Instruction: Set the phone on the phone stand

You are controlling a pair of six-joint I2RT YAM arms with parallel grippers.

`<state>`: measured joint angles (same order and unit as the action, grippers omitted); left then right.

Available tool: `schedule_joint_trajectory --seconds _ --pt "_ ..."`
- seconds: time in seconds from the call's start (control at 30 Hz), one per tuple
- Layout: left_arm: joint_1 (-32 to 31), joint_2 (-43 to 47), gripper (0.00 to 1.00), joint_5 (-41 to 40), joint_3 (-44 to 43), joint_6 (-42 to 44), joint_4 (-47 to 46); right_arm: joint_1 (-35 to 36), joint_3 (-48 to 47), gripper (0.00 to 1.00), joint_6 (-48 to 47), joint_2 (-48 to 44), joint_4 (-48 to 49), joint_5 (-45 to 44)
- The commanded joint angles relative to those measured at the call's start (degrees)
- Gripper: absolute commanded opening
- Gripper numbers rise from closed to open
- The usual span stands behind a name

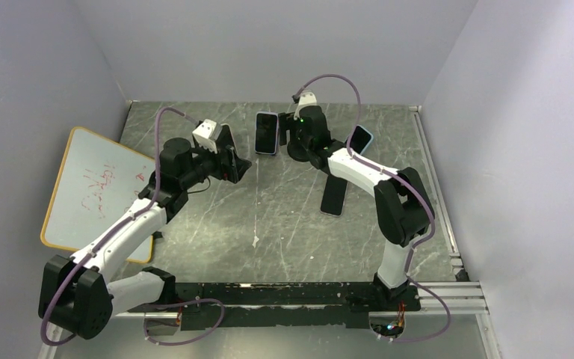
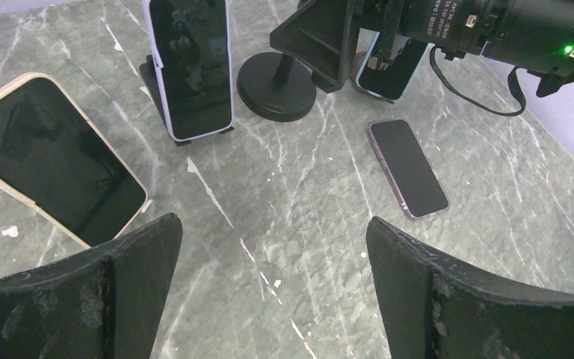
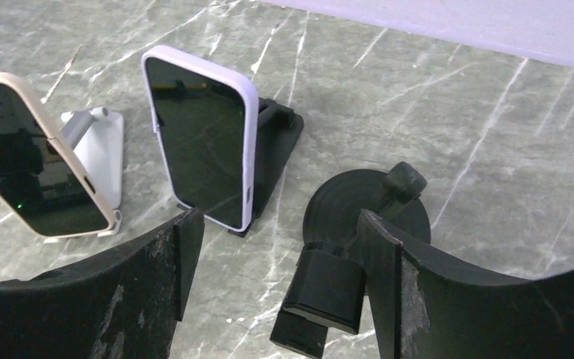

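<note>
A purple-edged phone (image 1: 333, 194) lies flat, screen up, on the marble table; it also shows in the left wrist view (image 2: 407, 168). An empty black stand with a round base (image 3: 366, 209) and a tilted cradle (image 3: 329, 288) stands at the back middle, also seen in the left wrist view (image 2: 276, 86). My right gripper (image 1: 293, 142) is open and empty, and hovers over this stand (image 3: 276, 277), its right finger beside the cradle. My left gripper (image 1: 238, 166) is open and empty, high over bare table (image 2: 273, 254).
A lavender-cased phone (image 3: 205, 138) rests on a black stand (image 3: 276, 146). A beige-cased phone (image 3: 37, 164) rests on a white stand (image 3: 101, 149). A blue-cased phone (image 1: 359, 139) leans behind the right arm. A whiteboard (image 1: 93, 187) lies at the left.
</note>
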<state>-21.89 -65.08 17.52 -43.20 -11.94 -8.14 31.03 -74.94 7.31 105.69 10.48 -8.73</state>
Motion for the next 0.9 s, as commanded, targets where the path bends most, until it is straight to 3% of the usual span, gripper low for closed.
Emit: schedule_joint_trajectory --seconds 0.0,0.13,0.43,0.47,0.57,0.63,0.73,0.87 --pt "0.36 1.47 0.97 -1.48 0.41 0.55 1.98 0.35 -0.55 0.76 0.87 -0.05 -0.49 -4.84" --pt "0.36 0.88 0.97 -0.8 0.07 0.53 2.2 0.72 0.97 0.71 1.63 -1.06 -1.07 -8.18" --pt "0.36 -0.02 0.97 0.08 0.09 -0.46 2.34 2.21 3.49 0.72 4.83 -3.18 -4.65 -13.6" --pt "0.36 -0.04 0.97 0.14 0.13 -0.5 2.34 2.35 3.75 0.69 5.25 -3.21 -4.7 -13.58" --pt "0.37 0.13 0.97 0.18 0.31 -0.58 2.43 2.46 4.91 0.31 6.06 -3.53 -3.7 -13.0" --pt "0.36 0.23 0.97 0.25 0.34 -0.6 2.56 2.46 5.44 0.13 6.65 -3.45 -3.5 -12.84" --pt "0.36 0.22 0.97 0.17 0.22 -0.41 2.71 2.45 5.91 0.0 6.95 -3.54 -3.66 -12.65" --pt "0.36 -0.03 0.97 0.26 -0.04 -0.33 2.82 2.46 9.08 0.0 7.19 -6.89 -3.69 -12.16"
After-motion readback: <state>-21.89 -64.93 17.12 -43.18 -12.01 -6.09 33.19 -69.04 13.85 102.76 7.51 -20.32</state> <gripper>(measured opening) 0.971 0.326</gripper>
